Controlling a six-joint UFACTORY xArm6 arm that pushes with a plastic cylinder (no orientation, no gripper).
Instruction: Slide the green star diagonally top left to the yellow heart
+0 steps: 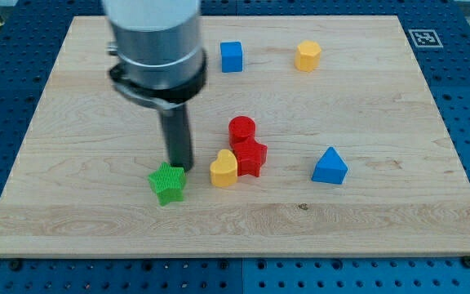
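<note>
The green star (167,182) lies on the wooden board at the view's lower middle-left. The yellow heart (223,169) sits a short way to its right, slightly higher, touching a red block (251,157). My tip (179,167) rests just above the star's upper right edge, touching it or very close, between the star and the heart. The arm's grey body hangs above it.
A red cylinder (241,129) stands just above the red block. A blue triangle (330,166) lies to the right. A blue cube (232,56) and a yellow hexagon block (308,55) sit near the view's top. The board's edge (235,251) runs along the bottom.
</note>
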